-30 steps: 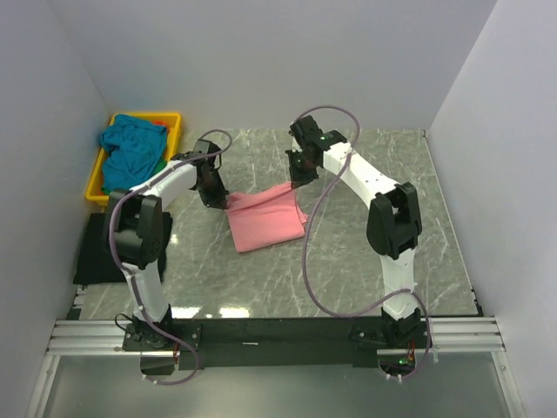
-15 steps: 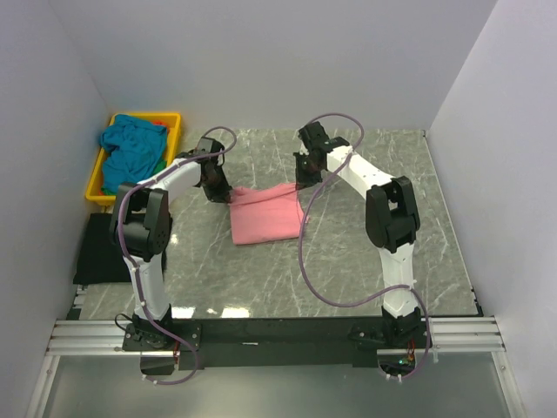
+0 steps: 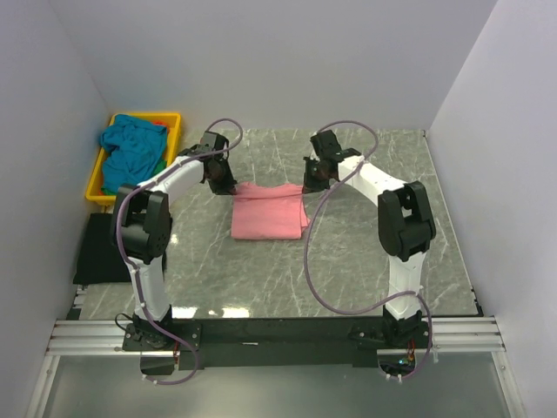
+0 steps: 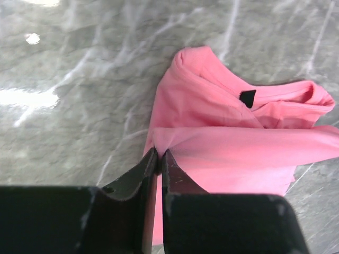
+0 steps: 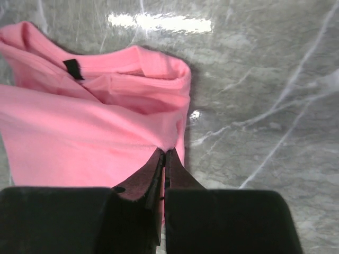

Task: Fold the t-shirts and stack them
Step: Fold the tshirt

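The salmon pink t-shirt (image 3: 268, 212) lies folded as a rough rectangle on the marble table. My left gripper (image 3: 228, 185) is shut on its far left corner, and the pinched cloth shows in the left wrist view (image 4: 159, 152). My right gripper (image 3: 308, 181) is shut on its far right corner, seen in the right wrist view (image 5: 164, 152). The shirt's collar with a black tag (image 4: 247, 97) faces away from both grippers. The teal blue t-shirt (image 3: 132, 150) lies crumpled in the yellow tray, with a bit of orange-red cloth (image 3: 159, 124) behind it.
The yellow tray (image 3: 171, 119) stands at the far left, beside the table's edge. A black mat (image 3: 94, 257) lies on the left part of the table. White walls close in the back and both sides. Purple cables loop over both arms.
Both grippers have moved only a little, still holding the shirt at its far edge. The pink shirt now lies squarer and shorter.
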{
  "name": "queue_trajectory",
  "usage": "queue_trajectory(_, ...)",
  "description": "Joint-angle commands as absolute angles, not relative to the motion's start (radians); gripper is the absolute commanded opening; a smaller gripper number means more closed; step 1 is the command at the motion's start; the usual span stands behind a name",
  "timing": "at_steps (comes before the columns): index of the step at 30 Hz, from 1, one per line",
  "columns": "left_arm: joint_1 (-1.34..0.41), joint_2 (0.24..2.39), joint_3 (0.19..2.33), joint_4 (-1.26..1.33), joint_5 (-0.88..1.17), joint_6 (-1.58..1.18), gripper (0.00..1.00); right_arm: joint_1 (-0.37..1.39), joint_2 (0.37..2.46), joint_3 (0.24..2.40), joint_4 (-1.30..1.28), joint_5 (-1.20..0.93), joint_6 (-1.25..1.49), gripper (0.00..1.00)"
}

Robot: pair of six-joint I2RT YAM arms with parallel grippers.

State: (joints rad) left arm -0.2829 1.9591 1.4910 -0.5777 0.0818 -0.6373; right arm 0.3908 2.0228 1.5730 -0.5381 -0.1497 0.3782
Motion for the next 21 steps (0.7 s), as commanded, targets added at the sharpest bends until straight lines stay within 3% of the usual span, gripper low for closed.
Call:
queue_trajectory(1, -0.291, 1.933, 1.516, -0.525, 0.055, -0.603, 0.12, 0.357, 1.951, 1.526, -0.448, -0.112, 0.4, 0.0)
queue_trajectory(7, -0.291, 2.002, 1.534, -0.482, 0.043, -0.606, 0.18, 0.338, 1.999, 1.509, -0.419, -0.136, 0.419, 0.04)
queue_trajectory(15, -0.293, 2.0, 1.572, -0.433, 0.003, -0.591, 0.53, 0.325, 1.979, 1.5, -0.397, -0.135, 0.442, 0.32)
queue_trajectory(17, -0.299, 1.97, 1.557, -0.431, 0.003, -0.58, 0.63, 0.325, 1.95, 1.49, -0.394, -0.12, 0.442, 0.35)
queue_trajectory(21, -0.308, 1.818, 1.468, -0.402, -0.055, -0.565, 0.7, 0.324, 1.818, 1.367, -0.287, -0.167, 0.431, 0.38)
